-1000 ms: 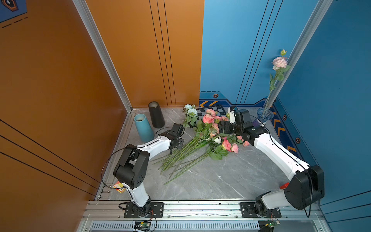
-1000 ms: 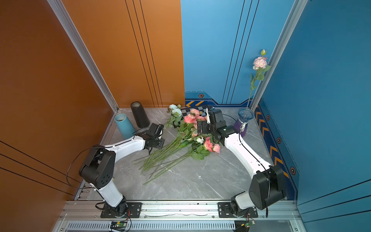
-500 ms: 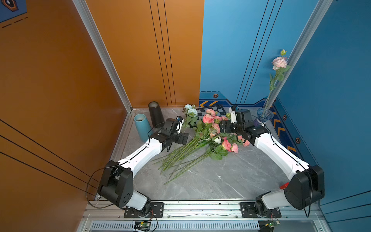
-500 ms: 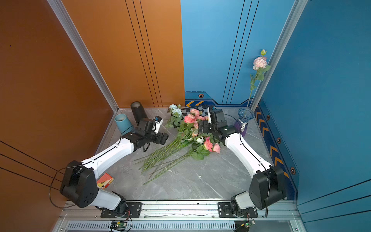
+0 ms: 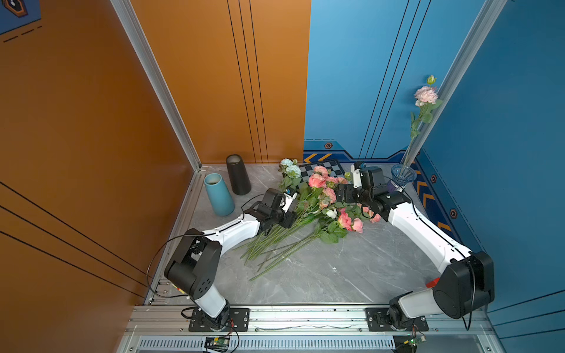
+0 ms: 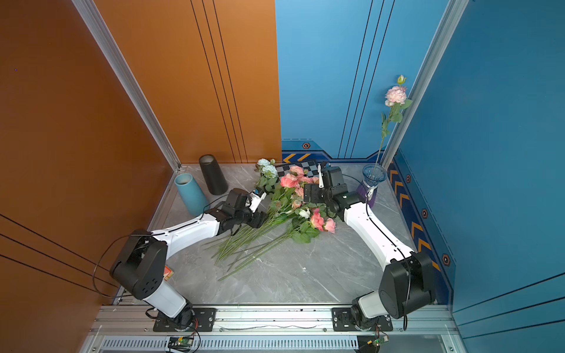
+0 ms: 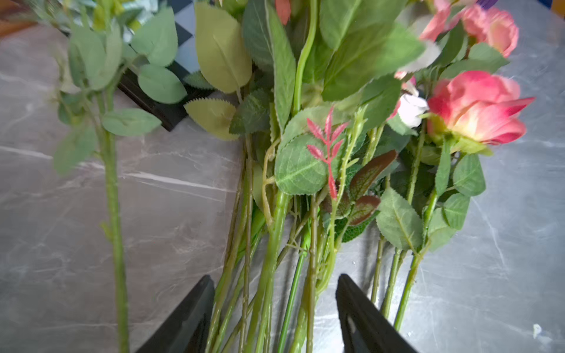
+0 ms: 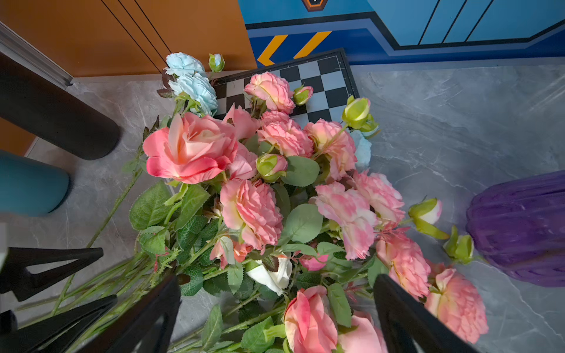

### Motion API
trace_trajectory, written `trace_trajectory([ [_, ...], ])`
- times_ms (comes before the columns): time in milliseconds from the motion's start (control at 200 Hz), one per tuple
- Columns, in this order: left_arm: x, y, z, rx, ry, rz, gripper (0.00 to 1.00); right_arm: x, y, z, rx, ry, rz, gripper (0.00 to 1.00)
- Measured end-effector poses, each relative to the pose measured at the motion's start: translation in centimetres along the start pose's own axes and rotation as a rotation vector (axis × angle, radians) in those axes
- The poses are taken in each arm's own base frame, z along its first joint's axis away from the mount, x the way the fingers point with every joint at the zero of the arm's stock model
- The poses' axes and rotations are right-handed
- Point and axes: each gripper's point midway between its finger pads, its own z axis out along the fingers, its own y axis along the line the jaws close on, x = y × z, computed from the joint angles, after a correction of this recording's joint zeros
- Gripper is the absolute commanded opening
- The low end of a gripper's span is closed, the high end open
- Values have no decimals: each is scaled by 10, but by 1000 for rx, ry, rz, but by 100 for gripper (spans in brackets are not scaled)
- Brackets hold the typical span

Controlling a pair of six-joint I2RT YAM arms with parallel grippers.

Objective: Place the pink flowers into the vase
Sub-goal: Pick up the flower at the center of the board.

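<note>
Our left pincer [image 7: 274, 278] stands open astride several stems of the artificial pink flowers [image 5: 316, 180] heaped on the grey table [image 5: 336, 275], our right pincer [image 8: 276, 278] wide and empty over the blooms, so we should close on one stem, then carry it to the purple-blue glass vase [image 5: 403, 177] at 2 o'clock.

You are in a robotics lab test cell: flat orange wall panels [image 5: 91, 122] and blue wall panels [image 5: 351, 76], with silver aluminium posts in the back corners, box in a grey marble-patterned tabletop [image 5: 336, 269]. The left white-and-black robot arm [image 5: 232, 232] and the right white-and-black robot arm [image 5: 422, 232] are bolted to a slotted silver aluminium rail [image 5: 305, 314] along the front. A small bare green circuit board [image 5: 217, 340] hangs below that rail, and a black-and-white chequered board [image 8: 324, 79] lies at the back
</note>
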Motion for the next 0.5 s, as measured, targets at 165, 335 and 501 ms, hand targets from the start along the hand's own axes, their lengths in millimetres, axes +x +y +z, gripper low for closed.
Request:
trace_trajectory([
  [165,-4,3,20,-2,8,13,50,-1,-2,0,3,-2,3,100],
  [335,-6,4,29,-2,13,13,35,-1,-5,0,4,0,14,100],
  [501,-9,8,33,-6,12,11,15,-1,-6,0,-5,2,21,100],
])
